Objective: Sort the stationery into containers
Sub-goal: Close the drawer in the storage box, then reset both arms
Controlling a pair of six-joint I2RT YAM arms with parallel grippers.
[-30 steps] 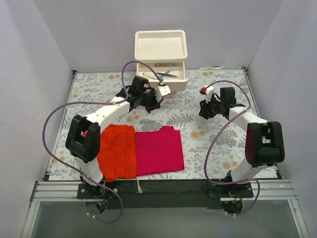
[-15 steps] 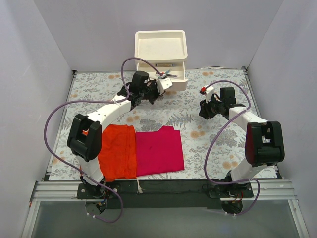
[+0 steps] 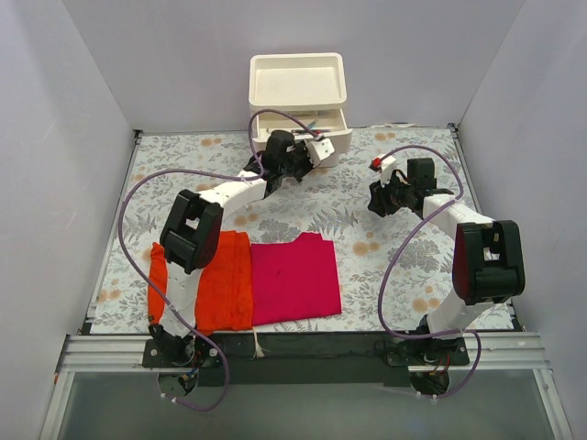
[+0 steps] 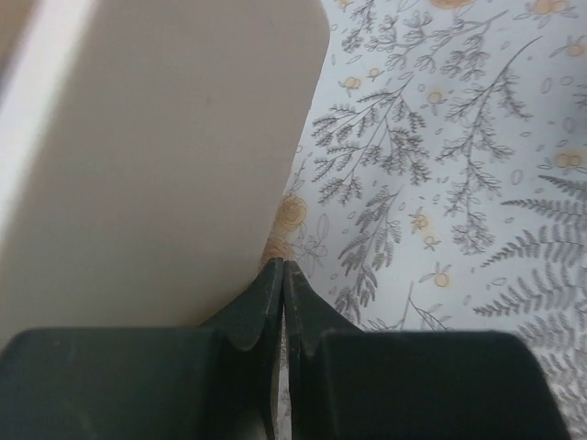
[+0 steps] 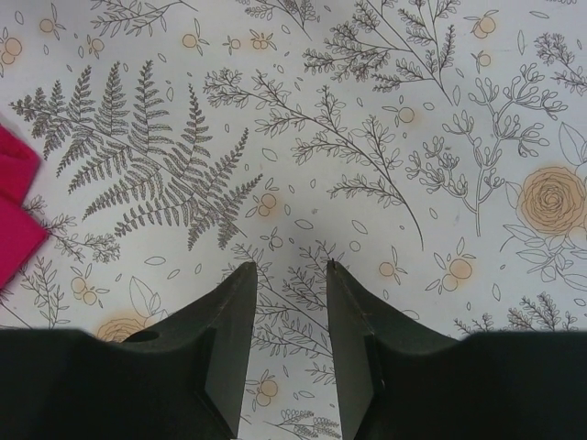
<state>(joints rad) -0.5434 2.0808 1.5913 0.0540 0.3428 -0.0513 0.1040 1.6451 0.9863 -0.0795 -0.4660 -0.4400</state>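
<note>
A cream-white drawer unit (image 3: pixel 298 87) stands far back, one drawer (image 3: pixel 337 139) slightly open, thin pens (image 3: pixel 310 118) inside.

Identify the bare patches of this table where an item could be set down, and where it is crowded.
Free: the far-left corner of the table, left of the left arm; and the strip between the magenta cloth and the right arm. Crowded: before the drawer unit, where the left gripper sits.

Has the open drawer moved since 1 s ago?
Yes. The drawer has slid back in, further under the fixed tray top, with the shut left pincer at its front.
</note>
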